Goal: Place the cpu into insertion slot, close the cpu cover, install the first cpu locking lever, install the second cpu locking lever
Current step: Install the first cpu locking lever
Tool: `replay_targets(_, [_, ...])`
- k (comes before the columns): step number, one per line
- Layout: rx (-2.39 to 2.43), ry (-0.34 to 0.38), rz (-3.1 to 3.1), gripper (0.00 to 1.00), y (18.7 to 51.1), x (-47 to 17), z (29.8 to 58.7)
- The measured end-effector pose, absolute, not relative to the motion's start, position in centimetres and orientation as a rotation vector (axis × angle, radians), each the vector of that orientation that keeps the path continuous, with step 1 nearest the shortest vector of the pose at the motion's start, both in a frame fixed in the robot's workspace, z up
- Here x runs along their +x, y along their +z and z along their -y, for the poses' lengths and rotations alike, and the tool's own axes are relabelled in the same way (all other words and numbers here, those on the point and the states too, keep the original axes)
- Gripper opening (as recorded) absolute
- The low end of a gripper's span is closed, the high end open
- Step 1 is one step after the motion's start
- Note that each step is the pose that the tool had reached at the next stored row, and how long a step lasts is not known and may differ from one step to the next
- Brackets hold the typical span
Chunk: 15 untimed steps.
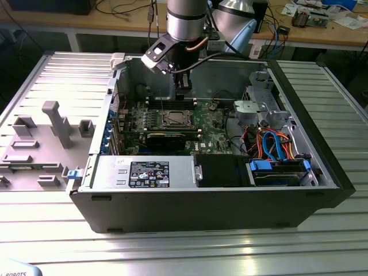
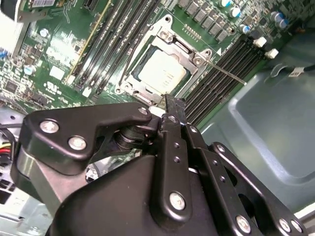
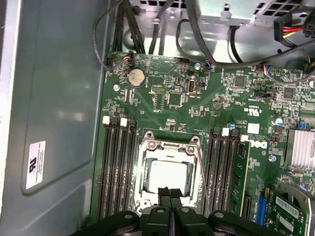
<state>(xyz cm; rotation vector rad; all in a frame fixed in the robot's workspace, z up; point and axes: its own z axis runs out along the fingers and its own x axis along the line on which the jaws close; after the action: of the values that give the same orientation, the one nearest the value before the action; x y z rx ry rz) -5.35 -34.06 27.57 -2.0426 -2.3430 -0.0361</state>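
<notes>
The cpu [image 2: 162, 73] [image 3: 167, 177] lies flat in the insertion slot [image 1: 174, 119] on the green board. The cpu cover [image 2: 184, 46] [image 3: 170, 146] is down over it, and the chip's silver top shows through the window. A thin wire locking lever [image 2: 229, 73] [image 3: 203, 182] sticks out free beside the socket, over the memory slots. My gripper [image 1: 183, 86] [image 2: 172, 103] [image 3: 168, 191] hangs just above the socket's edge. It is shut, with its black fingertips pressed together and nothing between them.
Black memory slots [image 3: 118, 167] flank the socket on both sides. A black graphics card [image 1: 167, 138] lies in front of it, with the power supply [image 1: 144, 172] nearer still. Blue and orange cables [image 1: 276, 144] fill the case's right end. A grey fixture tray [image 1: 52, 132] lies outside at the exterior view's left.
</notes>
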Motion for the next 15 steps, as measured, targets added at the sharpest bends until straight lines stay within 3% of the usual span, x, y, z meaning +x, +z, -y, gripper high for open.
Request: replay_targets(15, [-1.582,-0.026,2.671,0.11,27.57,-5.35,34.06])
